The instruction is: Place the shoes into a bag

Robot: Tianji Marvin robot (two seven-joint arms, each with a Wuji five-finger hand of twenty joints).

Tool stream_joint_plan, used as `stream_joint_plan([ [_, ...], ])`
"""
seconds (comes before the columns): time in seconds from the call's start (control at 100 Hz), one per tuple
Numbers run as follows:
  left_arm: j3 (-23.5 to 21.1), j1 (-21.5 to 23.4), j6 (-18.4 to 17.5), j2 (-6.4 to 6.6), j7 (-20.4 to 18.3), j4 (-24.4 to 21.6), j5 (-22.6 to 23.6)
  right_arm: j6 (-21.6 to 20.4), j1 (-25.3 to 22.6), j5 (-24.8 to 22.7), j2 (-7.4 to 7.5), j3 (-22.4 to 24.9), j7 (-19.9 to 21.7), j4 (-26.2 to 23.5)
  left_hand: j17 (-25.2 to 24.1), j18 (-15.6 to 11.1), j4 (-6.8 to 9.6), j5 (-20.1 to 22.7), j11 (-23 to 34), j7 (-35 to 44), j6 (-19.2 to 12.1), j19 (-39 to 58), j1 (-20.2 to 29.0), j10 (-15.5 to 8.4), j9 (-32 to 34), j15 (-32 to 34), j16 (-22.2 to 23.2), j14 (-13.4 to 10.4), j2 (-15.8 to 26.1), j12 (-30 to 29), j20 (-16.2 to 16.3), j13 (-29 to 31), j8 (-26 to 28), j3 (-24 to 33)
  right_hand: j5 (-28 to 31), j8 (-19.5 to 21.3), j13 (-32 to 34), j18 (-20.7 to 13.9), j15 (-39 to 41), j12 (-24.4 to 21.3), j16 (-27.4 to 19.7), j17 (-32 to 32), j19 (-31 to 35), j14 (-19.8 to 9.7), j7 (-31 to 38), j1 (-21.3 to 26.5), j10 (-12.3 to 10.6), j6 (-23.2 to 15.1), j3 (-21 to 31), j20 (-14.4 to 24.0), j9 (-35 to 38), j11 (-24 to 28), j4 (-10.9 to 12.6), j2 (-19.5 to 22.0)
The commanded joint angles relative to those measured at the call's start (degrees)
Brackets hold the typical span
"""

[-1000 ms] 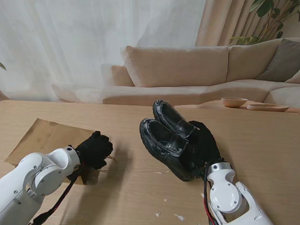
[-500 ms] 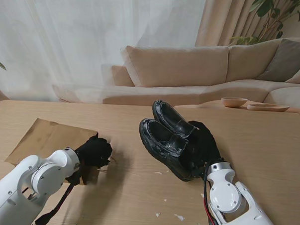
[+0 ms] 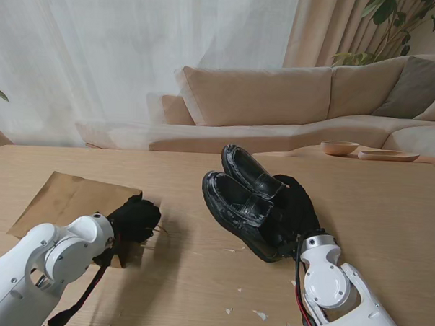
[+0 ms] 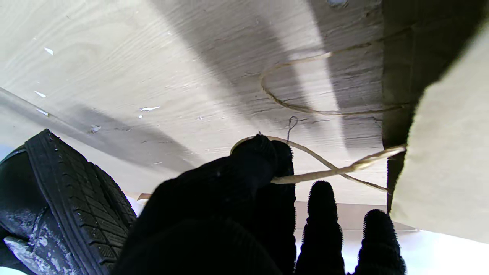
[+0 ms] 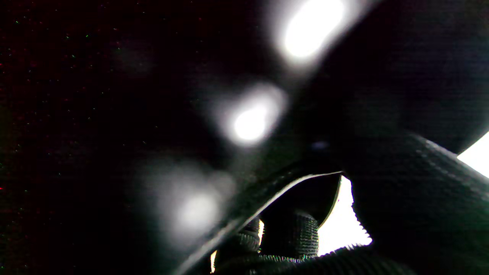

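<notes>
My right hand (image 3: 295,210) is clamped on the stiff, glossy, likely slippery shoes (image 3: 246,200) right of the bag (image 3: 68,196); left fingers (image 4: 263,160) pinch its thin cord handle (image 4: 324,168), limp paper.

Two glossy black leather shoes (image 3: 246,200) lie side by side near the middle of the worktop, heels pointing away and to the left, with ridged dark soles. A flat brown paper bag (image 3: 70,200) lies well apart on the left, its twine handle (image 4: 328,168) looped on the wood.
</notes>
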Motion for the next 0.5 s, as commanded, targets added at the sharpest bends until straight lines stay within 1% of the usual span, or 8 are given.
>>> stream_joint_plan([
  [0.0, -0.22, 0.22, -0.08, 0.08, -0.69, -0.55, -0.08, -0.60, 0.25, 0.03, -0.45, 0.11, 0.78, -1.59, -0.58, -0.79, 3.43, -6.18, 2.75, 15.23, -5.15, -0.08, 8.02, -4.12, -1.43, -1.22, 0.45, -0.91, -2.12, -1.65, -0.53, -1.85, 7.88, 16.68, 5.95, 4.66, 0.29, -1.22, 0.83, 1.45, 0.39, 0.44, 1.04, -1.99, 6.16, 1.96, -2.23, -10.15, 7.36, 0.47, 2.11, 3.25, 1.13, 4.50],
  [0.2, -1.42, 0.83, -2.03, 0.14, -0.67, -1.03, -0.56, 0.09, -1.65, -1.44, 0.60, 1.00, 4.28, -4.16, -0.66, -0.63, 3.52, -6.03, 3.87, 16.59, -5.34, -0.04, 7.93, -4.24, -1.24, -0.94, 0.90, -0.88, -1.40, -0.68, -0.32, -1.83, 9.16, 18.33, 5.68, 4.73, 0.31, -1.06, 1.15, 1.43, 0.55, 0.84, 1.20, -1.75, 6.26, 2.50, -1.83, -9.62, 6.68, 0.51, 2.43, 3.20, 1.21, 5.02],
  [0.31, -2.10, 1.33, -2.73, 0.12, -0.46, -1.45, -1.18, -0.28, -2.46, -2.58, 1.04, 1.31, 5.38, -5.06, -0.66, -0.47, 3.25, -7.93, 3.85, 16.85, -5.74, -0.03, 7.98, -4.52, -2.41, -1.17, 0.80, -1.03, -0.90, -0.30, -0.28, -1.91, 9.88, 18.04, 5.62, 4.74, 0.29, -0.98, 1.32, 1.42, 0.64, 1.07, 1.27, -1.70, 6.24, 2.50, -1.82, -9.60, 6.36, 0.50, 2.47, 3.16, 1.24, 5.22],
  [0.35, -2.27, 1.43, -2.71, 0.15, -0.69, -1.61, -1.42, -0.35, -2.60, -2.84, 1.06, 1.32, 5.33, -5.20, -0.66, -0.54, 3.97, -9.69, 3.64, 16.49, -5.99, -0.11, 7.37, -4.84, -3.76, -1.93, 0.47, -1.18, -1.01, -0.16, -0.35, -1.99, 10.14, 18.57, 5.64, 4.74, 0.34, -0.96, 1.40, 1.43, 0.68, 1.17, 1.30, -1.70, 6.21, 2.50, -1.81, -9.73, 6.35, 0.50, 2.64, 3.19, 1.27, 5.19],
  [0.4, -2.46, 1.48, -2.83, 0.23, -1.24, -1.73, -1.41, -0.31, -2.70, -2.89, 1.02, 1.31, 5.13, -5.33, -0.62, -0.30, 7.28, -12.84, 3.56, 16.58, -5.89, -0.31, 3.15, -5.28, -6.19, -3.27, 0.46, -1.32, -4.50, 0.22, -0.66, -2.10, 11.28, 22.25, 5.68, 4.78, 0.35, -0.93, 1.52, 1.41, 0.74, 1.22, 1.30, -1.65, 6.23, 2.60, -1.81, -9.70, 6.43, 0.48, 2.68, 3.15, 1.33, 5.11],
  [0.44, -2.56, 1.59, -3.03, 0.24, -1.26, -1.80, -1.04, -0.24, -2.73, -2.75, 0.97, 1.29, 4.99, -5.40, -0.66, -0.03, 7.96, -12.97, 3.69, 16.94, -5.73, -0.29, 2.02, -5.15, -6.15, -3.41, 0.81, -1.12, -5.47, 0.41, -0.66, -2.11, 12.14, 22.62, 5.72, 4.82, 0.32, -0.96, 1.60, 1.41, 0.78, 1.27, 1.31, -1.65, 6.26, 2.63, -1.80, -9.65, 6.48, 0.47, 2.69, 3.13, 1.36, 5.12],
  [0.46, -2.59, 1.62, -3.11, 0.24, -1.24, -1.81, -0.85, -0.19, -2.72, -2.68, 0.94, 1.29, 4.93, -5.42, -0.68, 0.16, 7.97, -12.54, 3.87, 17.15, -5.66, -0.27, 1.79, -4.94, -5.56, -3.20, 0.99, -0.94, -5.55, 0.49, -0.63, -1.91, 12.35, 22.47, 5.71, 4.83, 0.30, -0.98, 1.62, 1.41, 0.79, 1.30, 1.32, -1.67, 6.25, 2.66, -1.80, -9.63, 6.50, 0.47, 2.70, 3.12, 1.36, 5.12],
  [0.49, -2.63, 1.66, -3.13, 0.27, -1.38, -1.88, -0.56, -0.09, -2.69, -2.55, 0.90, 1.27, 4.84, -5.44, -0.80, 0.32, 5.86, -12.19, 3.85, 17.64, -5.76, -0.02, 1.67, -4.75, -4.85, -2.35, 1.49, -0.71, -6.80, 0.76, -0.27, -2.00, 13.37, 21.16, 5.72, 4.85, 0.31, -0.98, 1.69, 1.42, 0.83, 1.32, 1.31, -1.67, 6.25, 2.70, -1.74, -9.61, 6.51, 0.46, 2.86, 3.15, 1.37, 5.08],
])
